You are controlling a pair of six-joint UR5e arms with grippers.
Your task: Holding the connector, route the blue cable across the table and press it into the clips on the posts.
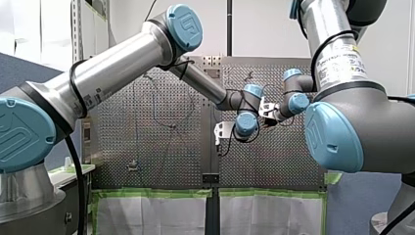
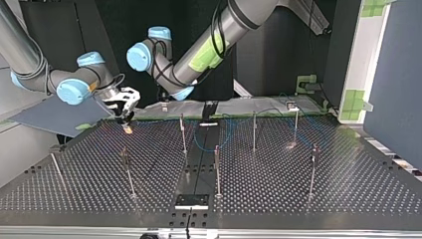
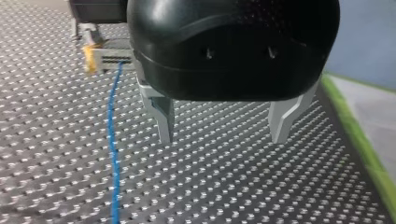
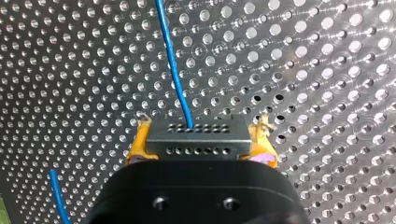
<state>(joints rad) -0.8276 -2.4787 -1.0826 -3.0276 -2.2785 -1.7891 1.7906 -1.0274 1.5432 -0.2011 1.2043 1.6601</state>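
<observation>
Nearest, right wrist view: right gripper [image 4: 200, 145], black body, yellow pads clamped on both ends of the connector [image 4: 196, 133].
Connector detail: grey block with two rows of small holes, held low over the perforated desk [image 4: 327, 70].
Cable run: blue cable [image 4: 173, 60] leaves the connector's far face and runs straight ahead of the right gripper over the desk. A second short stretch shows beside the gripper body.
Other arm: left gripper [image 3: 223, 140], metal fingers [image 3: 163, 116] spread wide apart with nothing between them, tips low over the desk. Contact with the plate cannot be told.
Grippers, relation: in the left wrist view the connector and one yellow pad sit just beyond the left gripper. The blue cable passes beside one finger, apart from it.
Top view, place: right gripper and connector at the view's left, near the desk's far edge.
Posts: posts [image 2: 217, 172] stand upright, spread over the desk, apart from the connector; clips too small to make out.
Edge: green tape [image 3: 362, 144] borders the desk beside the left gripper.
</observation>
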